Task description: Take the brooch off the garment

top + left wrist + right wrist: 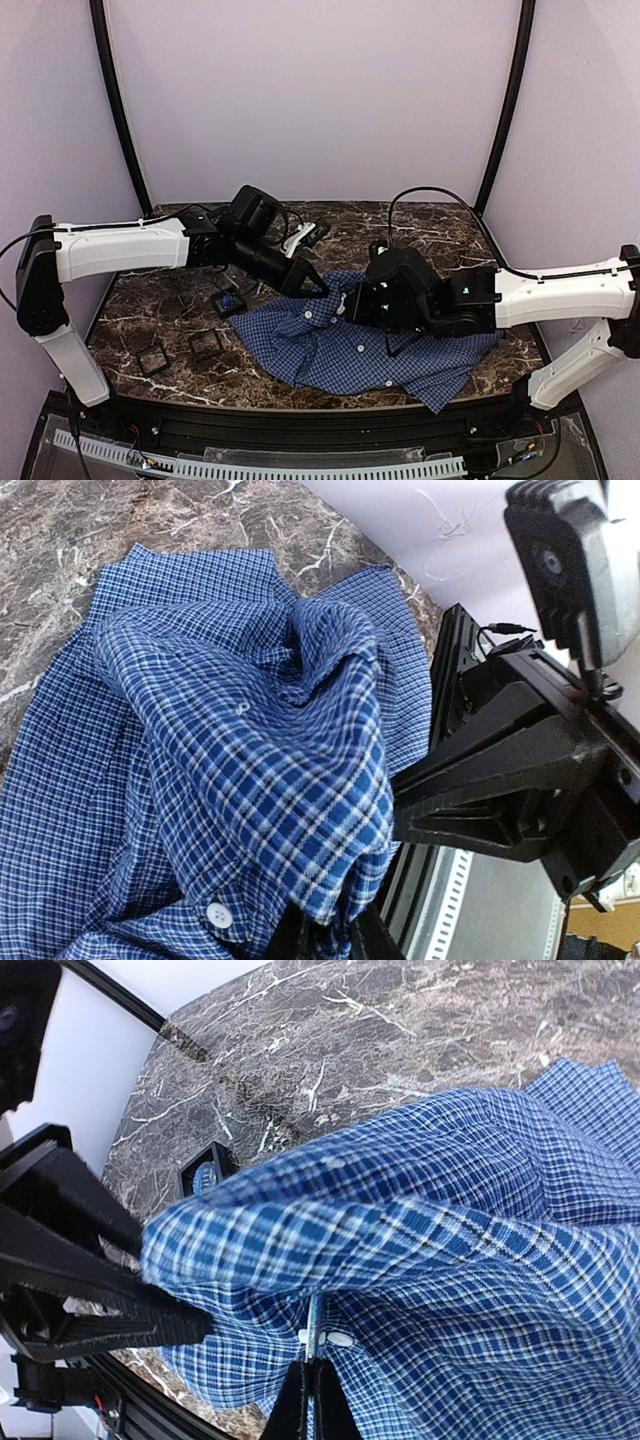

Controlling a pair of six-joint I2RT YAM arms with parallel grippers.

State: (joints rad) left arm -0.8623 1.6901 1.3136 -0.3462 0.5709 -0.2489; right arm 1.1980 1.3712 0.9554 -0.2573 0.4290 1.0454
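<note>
Right claw [310, 1405] is pinched shut on a slim silvery piece, apparently the brooch [314, 1322], at its tips; left claw [325, 938], grip unclear, meets the raised garment [230, 730] opposite. Best drawn out straight, slowly, cloth taut.

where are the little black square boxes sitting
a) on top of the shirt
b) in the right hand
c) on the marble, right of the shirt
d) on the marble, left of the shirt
d: the black boxes lie on the marble table to the left of the shirt.
</note>
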